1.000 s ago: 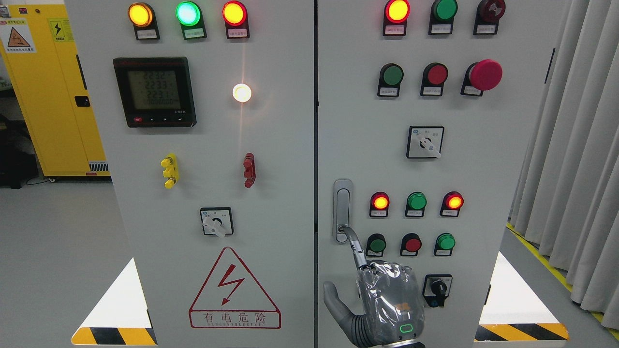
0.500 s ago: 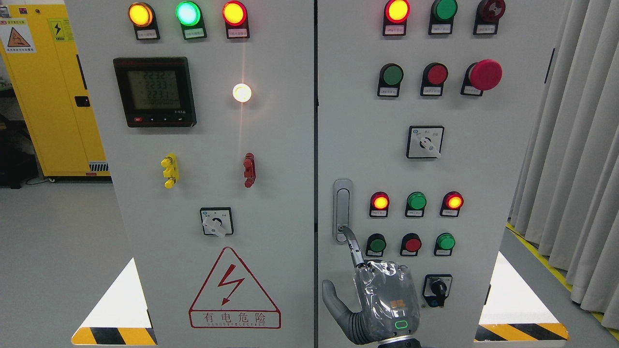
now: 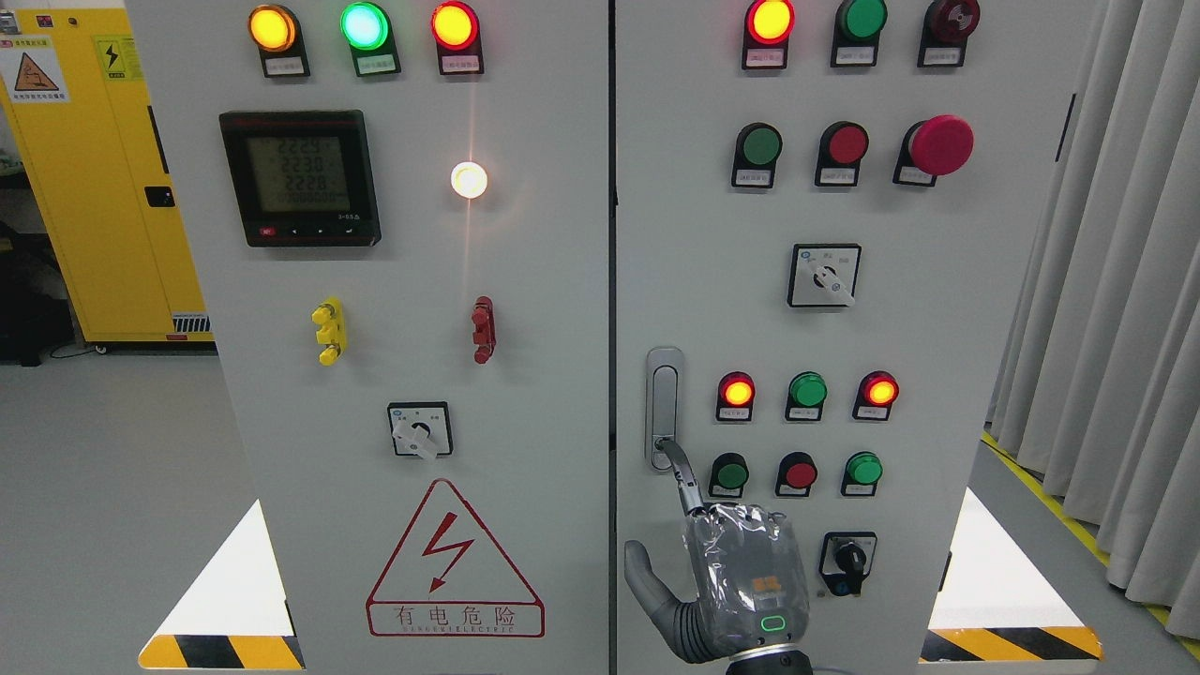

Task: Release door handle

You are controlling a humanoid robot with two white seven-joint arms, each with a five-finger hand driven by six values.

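- The right hand (image 3: pixel 741 581), grey and wrapped in clear plastic film, comes up from the bottom edge just right of the middle and rests in front of the lower part of the right cabinet door (image 3: pixel 947 375).
- Its index finger (image 3: pixel 682 473) is stretched up and to the left, and the tip touches the bottom end of the door handle (image 3: pixel 664 405); the thumb (image 3: pixel 642 577) sticks out to the left, and the other fingers are curled in against the palm, holding nothing.
- The door handle is a silver, upright swing handle set in an oval plate near the left edge of the right door, just beside the seam between the two doors; it lies flush in its plate.
- To the right of the handle sit three indicator lamps, red (image 3: pixel 738 391), green (image 3: pixel 807 389) and red (image 3: pixel 880 390), with only the red ones lit, and below them a row of push buttons (image 3: pixel 800 472).
- A black key switch (image 3: pixel 849 561) sits just right of the hand.
- The left door (image 3: pixel 281 394) carries a digital meter (image 3: pixel 300 178), a rotary switch (image 3: pixel 419 430) and a red lightning warning triangle (image 3: pixel 454 561).
- A yellow cabinet (image 3: pixel 94 187) stands at the far left, and grey curtains (image 3: pixel 1116 281) hang at the right.
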